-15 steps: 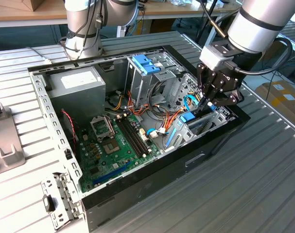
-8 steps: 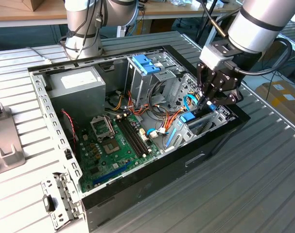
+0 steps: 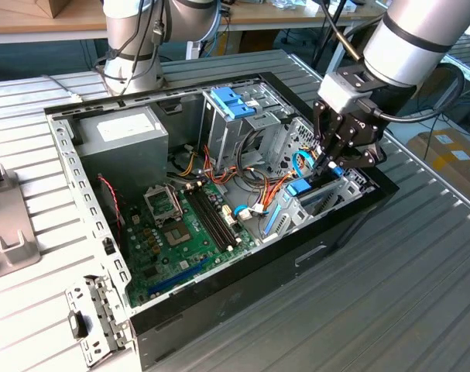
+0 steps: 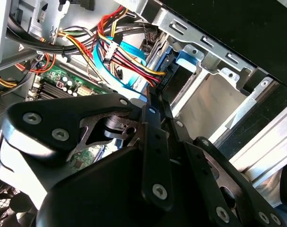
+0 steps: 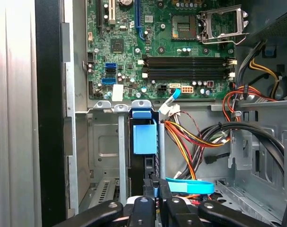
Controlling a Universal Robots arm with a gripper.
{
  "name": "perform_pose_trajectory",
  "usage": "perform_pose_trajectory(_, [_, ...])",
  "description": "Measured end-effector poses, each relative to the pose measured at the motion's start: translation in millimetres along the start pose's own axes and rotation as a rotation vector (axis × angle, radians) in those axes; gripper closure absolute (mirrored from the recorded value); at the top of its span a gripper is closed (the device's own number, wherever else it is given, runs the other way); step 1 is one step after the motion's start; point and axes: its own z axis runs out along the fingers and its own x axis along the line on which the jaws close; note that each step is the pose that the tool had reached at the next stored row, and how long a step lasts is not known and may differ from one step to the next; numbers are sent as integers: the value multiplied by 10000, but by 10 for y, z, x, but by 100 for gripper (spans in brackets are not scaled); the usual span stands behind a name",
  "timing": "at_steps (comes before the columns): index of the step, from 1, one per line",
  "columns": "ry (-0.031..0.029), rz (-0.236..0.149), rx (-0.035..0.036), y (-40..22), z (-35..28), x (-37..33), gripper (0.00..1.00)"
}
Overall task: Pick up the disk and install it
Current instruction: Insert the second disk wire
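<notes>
Gripper (image 3: 333, 159) is down inside the open PC case (image 3: 265, 267), at the drive bay on the exterior view's right, near the front wall. Its fingers look pinched together on the edge of the disk (image 5: 144, 161), which stands on edge in the bay slot with its blue side pieces showing; in the first wrist view the black fingertips (image 5: 155, 185) sit right on the disk's near end. Second wrist view shows the fingers (image 4: 155, 116) closed tight next to a bundle of red, yellow and black wires (image 4: 129, 59) and a light-blue cable (image 4: 129, 52). Motherboard (image 3: 176, 232) lies flat in the case floor, grey power supply (image 3: 126, 143) at the far corner, cage with blue handles (image 3: 233, 105) beside it.
</notes>
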Motion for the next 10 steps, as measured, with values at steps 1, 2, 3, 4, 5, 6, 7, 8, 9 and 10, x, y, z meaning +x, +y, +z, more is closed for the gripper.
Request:
perform_pose_trajectory(1, [-4, 0, -1, -1, 3, 2, 84])
perform_pose_trajectory(2, [-4, 0, -2, -2, 6, 8, 84])
perform_pose_trajectory(3, [-4, 0, -3, -2, 8, 15, 84])
perform_pose_trajectory(4, [-5, 0, -3, -3, 11, 21, 84])
perform_pose_trajectory(5, [-4, 0, -4, -3, 13, 27, 84])
perform_pose_trajectory(6, [-5, 0, -4, -3, 15, 32, 84])
perform_pose_trajectory(7, [-5, 0, -4, -3, 17, 37, 84])
perform_pose_trajectory(8, [-6, 1, -5, -3, 20, 44, 84])
perform_pose_trajectory(9, [-6, 0, -5, -3, 21, 48, 84])
perform_pose_trajectory(10, [-7, 0, -5, -3, 24, 51, 84])
